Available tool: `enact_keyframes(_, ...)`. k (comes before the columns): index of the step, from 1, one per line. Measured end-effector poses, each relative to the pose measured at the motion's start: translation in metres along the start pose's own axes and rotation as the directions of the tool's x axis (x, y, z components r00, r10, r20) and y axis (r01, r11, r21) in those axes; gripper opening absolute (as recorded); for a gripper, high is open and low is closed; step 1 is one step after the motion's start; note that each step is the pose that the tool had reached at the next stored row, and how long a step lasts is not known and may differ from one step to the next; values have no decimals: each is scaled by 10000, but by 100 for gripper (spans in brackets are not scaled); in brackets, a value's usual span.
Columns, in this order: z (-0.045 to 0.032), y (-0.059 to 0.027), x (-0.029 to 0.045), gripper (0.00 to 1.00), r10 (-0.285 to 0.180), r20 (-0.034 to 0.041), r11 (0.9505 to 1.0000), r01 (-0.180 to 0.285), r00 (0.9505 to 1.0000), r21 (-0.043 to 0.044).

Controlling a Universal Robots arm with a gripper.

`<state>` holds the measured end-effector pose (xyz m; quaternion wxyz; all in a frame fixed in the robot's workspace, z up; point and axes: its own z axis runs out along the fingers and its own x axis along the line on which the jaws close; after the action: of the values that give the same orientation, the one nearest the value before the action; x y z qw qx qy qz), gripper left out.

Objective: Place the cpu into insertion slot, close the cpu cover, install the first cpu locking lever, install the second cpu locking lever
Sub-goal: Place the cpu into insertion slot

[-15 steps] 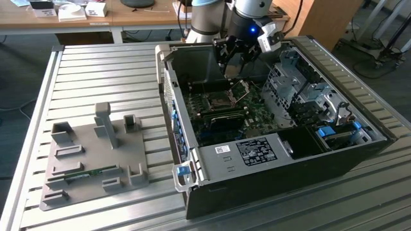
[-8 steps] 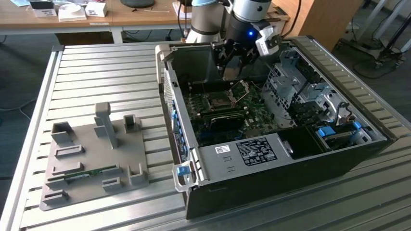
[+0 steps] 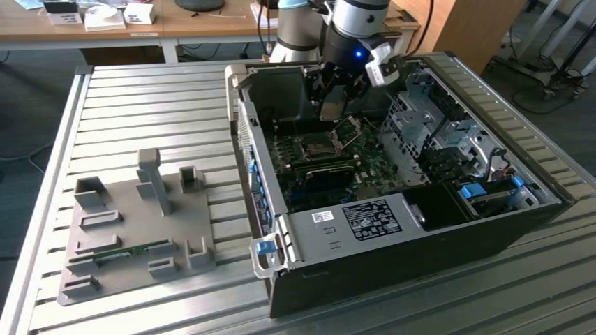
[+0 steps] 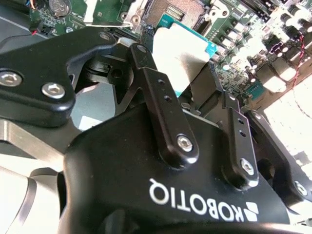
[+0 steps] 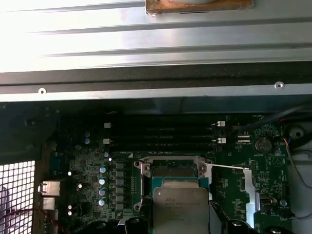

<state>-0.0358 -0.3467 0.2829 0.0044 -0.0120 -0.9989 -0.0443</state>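
Tool (image 4: 175,66) was clamped on the cpu (image 4: 187,46), chip pinched between its fingertips, held inside the open computer case (image 3: 373,269) just above the insertion slot (image 5: 173,168), not seated.

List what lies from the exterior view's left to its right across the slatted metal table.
Grey moulded fixture plate with upright blocks → blue plastic latch at a corner of the black computer case → green circuit board inside it → silvery perforated drive cage.
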Motion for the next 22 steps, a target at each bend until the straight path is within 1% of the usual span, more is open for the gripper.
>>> enact_keyframes(11, 95, -26, 31, 54, -57, 54, 10000, 57, 10000, -1)
enact_keyframes(22, 100, -27, 33, 54, -68, 55, 10000, 68, 10000, -1)
